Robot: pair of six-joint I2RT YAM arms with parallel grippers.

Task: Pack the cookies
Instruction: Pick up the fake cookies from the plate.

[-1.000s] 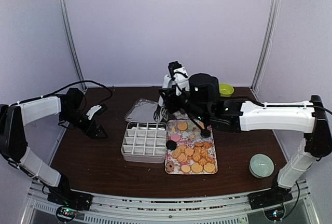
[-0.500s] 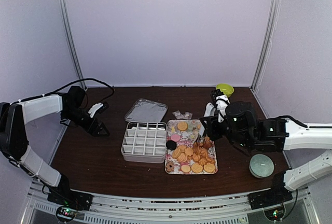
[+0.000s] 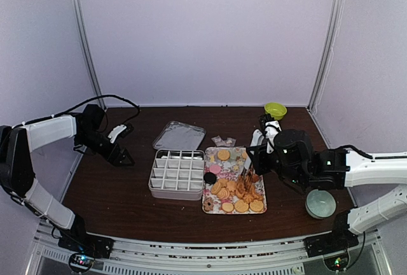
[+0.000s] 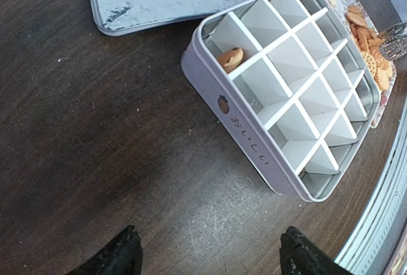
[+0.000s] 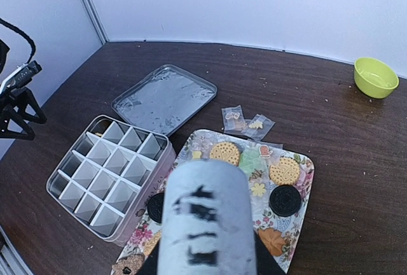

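Note:
Cookies, mostly golden with a few dark and pink ones, lie on the floral tray. The right wrist view shows golden cookies and dark ones. One golden cookie sits in a corner cell of the white divided box. My right gripper is shut on the metal tongs, whose tips hang over the tray's right side. Their grey handle blocks much of the right wrist view. My left gripper is open over bare table left of the box.
The box's metal lid lies behind it. Two small plastic packets rest behind the tray. A green bowl stands at the back right, and a pale teal bowl sits front right under my right arm.
My right arm has pulled back from the table's back centre to the right, and the tongs now hang over the tray. The left arm has barely shifted.

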